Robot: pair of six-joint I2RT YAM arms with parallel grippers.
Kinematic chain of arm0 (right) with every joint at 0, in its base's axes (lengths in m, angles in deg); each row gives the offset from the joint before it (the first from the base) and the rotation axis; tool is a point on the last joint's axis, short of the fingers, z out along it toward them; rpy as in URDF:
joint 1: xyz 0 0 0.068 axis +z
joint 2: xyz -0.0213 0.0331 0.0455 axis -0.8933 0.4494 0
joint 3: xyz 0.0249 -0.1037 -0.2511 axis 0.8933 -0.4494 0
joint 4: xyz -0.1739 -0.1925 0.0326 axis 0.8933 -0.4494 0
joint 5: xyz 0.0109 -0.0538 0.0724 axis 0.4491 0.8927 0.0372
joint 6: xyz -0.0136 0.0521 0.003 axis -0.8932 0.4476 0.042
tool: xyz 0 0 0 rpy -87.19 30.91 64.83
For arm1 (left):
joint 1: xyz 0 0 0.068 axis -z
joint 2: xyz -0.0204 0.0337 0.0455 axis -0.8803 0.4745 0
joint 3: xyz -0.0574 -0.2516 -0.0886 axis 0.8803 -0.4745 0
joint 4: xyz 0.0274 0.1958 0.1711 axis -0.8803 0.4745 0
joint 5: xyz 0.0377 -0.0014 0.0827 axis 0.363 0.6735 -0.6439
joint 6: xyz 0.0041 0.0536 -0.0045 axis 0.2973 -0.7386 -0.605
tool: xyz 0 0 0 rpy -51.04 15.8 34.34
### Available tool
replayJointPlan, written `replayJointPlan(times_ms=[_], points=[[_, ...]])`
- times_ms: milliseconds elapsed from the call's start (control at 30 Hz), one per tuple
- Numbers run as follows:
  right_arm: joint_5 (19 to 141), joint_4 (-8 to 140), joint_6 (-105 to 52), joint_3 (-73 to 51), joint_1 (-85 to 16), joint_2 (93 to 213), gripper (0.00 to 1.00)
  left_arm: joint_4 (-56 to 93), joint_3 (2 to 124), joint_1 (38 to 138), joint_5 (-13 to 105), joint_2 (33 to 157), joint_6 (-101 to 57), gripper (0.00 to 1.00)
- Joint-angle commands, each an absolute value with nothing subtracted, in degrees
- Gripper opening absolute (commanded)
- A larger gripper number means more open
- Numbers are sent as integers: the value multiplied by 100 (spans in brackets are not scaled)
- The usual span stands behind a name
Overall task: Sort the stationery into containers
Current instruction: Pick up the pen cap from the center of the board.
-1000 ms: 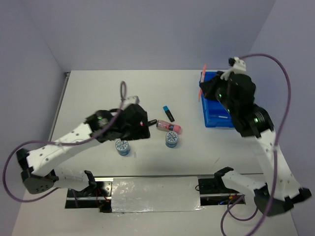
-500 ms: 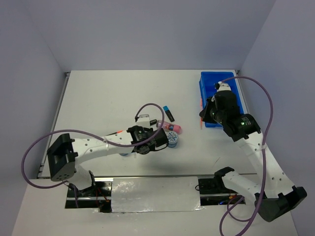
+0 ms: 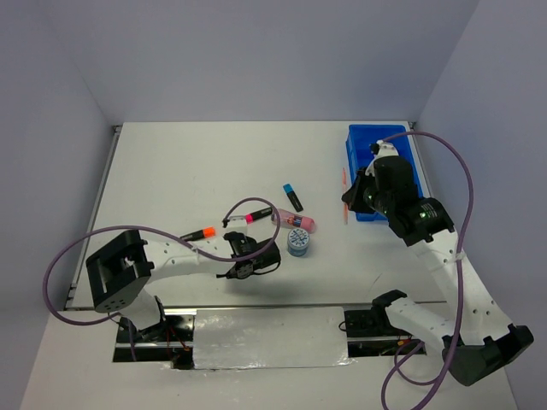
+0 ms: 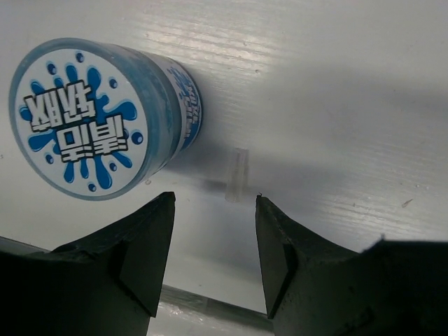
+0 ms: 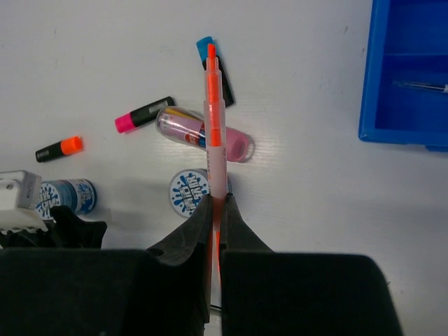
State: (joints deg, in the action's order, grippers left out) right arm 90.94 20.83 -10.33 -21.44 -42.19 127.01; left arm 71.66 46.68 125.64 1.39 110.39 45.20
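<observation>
Orange pen (image 5: pixel 213 126) is pinched in the right gripper (image 5: pixel 217 204), whose fingers are pressed together on its lower barrel. Its long axis runs straight out from the fingers with the narrow end away. In the top view it runs near-to-far just off the left edge of the blue tray (image 3: pixel 359 184), above the table. The barrel is thin and translucent orange with a brighter orange end, and its base sticks out past the fingers. One thin pen (image 5: pixel 423 86) lies in a tray compartment, cut off by the frame edge. Well left of the tray are the pink tube (image 3: pixel 295 222), blue-cap highlighter (image 3: pixel 293 197), pink-cap highlighter (image 3: pixel 255 215), orange-cap highlighter (image 3: pixel 198 233) and one blue-white disc (image 3: pixel 297 243). The second disc (image 4: pixel 98 119) stands upright, farthest from the tray and hidden under the arm in the top view. Left gripper (image 4: pixel 213 234) has its jaws spread with nothing between them, the disc just past one finger; whether they touch is unclear.
</observation>
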Motion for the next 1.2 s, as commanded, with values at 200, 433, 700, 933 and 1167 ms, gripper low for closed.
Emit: replayJointPlan(times_ms=[200,433,700,933,1167], points=[[8829,2344,-1031,-2025,-4238,12767,0,6132,4304,12258,364,10873,3907,57],[8803,2300,-1022,-2025,-4238,12731,0,5779,4075,12091,540,10925,3731,50],[8785,2256,-1004,-1937,-4238,12723,0,5463,3856,12030,813,10996,3660,41],[8681,2264,-969,-1823,-4238,12705,0,5252,3478,12030,1129,10829,3792,19],[7794,2642,-1022,-1910,-4264,12731,0,5461,3687,12056,1305,10706,3696,0]])
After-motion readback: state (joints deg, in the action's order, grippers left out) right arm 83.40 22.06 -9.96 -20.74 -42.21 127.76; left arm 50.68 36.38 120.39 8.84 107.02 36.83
